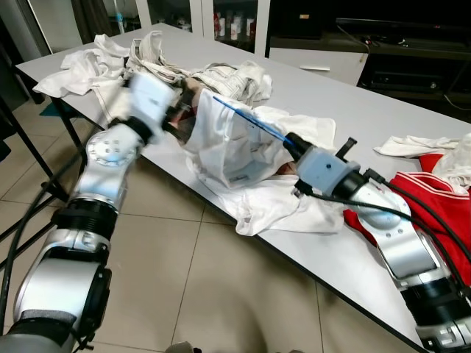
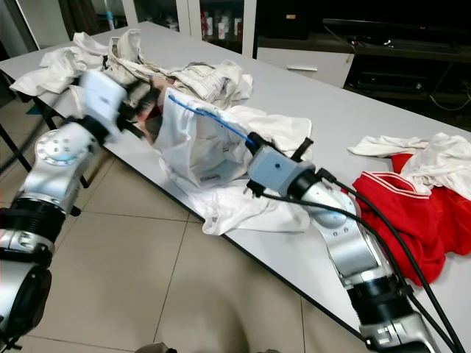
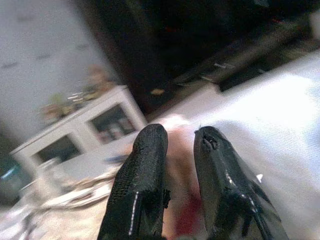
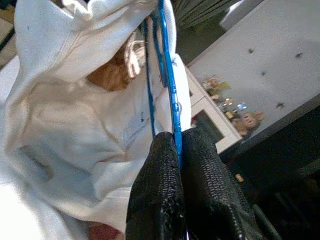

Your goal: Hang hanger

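Crowding the table (image 1: pixel 412 125): rumpled clothes (image 1: pixel 221 77), right jaws clamping blue hanger (image 1: pixel 250 121), left jaws parted.

1. A long white table (image 1: pixel 383 125) runs diagonally across the room on dark metal legs.
2. The floor (image 1: pixel 184 294) is beige tile with thin grout lines.
3. Behind the table stands a white cabinet (image 1: pixel 221 22) with glass doors (bottles or jars on its shelves, too small to identify).
4. To its right sits a dark low unit (image 1: pixel 397 51) with open shelves.
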Tool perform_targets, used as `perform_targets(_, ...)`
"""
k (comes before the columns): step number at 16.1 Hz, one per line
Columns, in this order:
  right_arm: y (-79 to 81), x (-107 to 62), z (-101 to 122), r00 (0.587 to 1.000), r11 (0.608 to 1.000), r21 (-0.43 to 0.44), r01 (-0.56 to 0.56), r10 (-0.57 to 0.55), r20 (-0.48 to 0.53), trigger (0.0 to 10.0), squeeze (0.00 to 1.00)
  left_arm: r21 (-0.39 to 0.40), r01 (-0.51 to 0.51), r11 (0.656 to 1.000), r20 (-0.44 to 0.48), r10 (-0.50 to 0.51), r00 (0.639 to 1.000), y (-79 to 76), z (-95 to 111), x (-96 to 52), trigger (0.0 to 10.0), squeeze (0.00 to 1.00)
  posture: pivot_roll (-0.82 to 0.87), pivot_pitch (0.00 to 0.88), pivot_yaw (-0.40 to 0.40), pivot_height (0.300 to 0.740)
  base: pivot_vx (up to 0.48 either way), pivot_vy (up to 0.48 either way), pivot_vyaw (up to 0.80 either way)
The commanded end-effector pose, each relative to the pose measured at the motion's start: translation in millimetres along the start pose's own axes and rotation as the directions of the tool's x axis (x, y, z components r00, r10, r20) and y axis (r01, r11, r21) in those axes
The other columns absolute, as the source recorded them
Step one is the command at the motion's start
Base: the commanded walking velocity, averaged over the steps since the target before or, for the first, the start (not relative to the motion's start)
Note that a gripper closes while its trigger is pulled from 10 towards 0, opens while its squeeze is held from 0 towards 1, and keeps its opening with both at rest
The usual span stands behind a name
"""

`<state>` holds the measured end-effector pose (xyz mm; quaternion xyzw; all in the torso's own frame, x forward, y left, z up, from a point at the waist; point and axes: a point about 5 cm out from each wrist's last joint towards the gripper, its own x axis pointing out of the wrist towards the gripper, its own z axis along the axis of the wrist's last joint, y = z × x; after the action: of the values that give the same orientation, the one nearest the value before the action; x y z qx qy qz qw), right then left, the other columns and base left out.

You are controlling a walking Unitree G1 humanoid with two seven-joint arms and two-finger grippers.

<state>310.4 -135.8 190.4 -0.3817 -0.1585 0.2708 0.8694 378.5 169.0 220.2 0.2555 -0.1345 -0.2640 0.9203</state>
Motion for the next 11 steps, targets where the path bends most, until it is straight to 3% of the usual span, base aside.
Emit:
perform_targets(1,-6.6,1.3,-1,1.0,1.0,0.002,0.03,-0.03,-0.009,0.0,0.0,0.047,0.087,0.995,-0.03,-0.086,0.996,-6.2,-4,-4.5,10.0,0.0,0.01,0.0,0.02,0.723,0.0,0.0,0.0)
perform_targets(2,-6.4,1.6,-1,1.0,1.0,0.002,0.029,-0.029,-0.01,0.0,0.0,0.057,0.112,0.992,-0.026,-0.111,0.994,-8.2,-4,-6.2,10.0,0.02,0.02,0.0,0.02,0.723,0.0,0.0,0.0)
perform_targets(3,-5.8,1.9,-1,1.0,1.0,0.002,0.022,-0.022,-0.006,0.0,0.0,0.078,0.152,0.985,0.003,-0.152,0.988,-10.2,-1,-9.3,10.0,1.0,0.02,0.0,0.018,0.723,0.0,0.0,0.0)
perform_targets(5,-4.1,1.2,0,1.0,1.0,-0.001,0.004,-0.004,0.011,0.0,0.0,0.177,0.256,0.95,-0.001,-0.26,0.966,-14.8,3,-15.1,10.0,1.0,0.02,0.0,0.019,0.723,0.0,0.0,0.0)
perform_targets(11,-0.2,-5.9,-4,1.0,0.998,-0.06,-0.008,0.009,0.007,0.0,0.0,0.318,0.325,0.891,-0.028,-0.334,0.942,-9.5,14,-15.3,10.0,1.0,0.01,0.0,0.034,0.723,0.0,0.0,0.0)
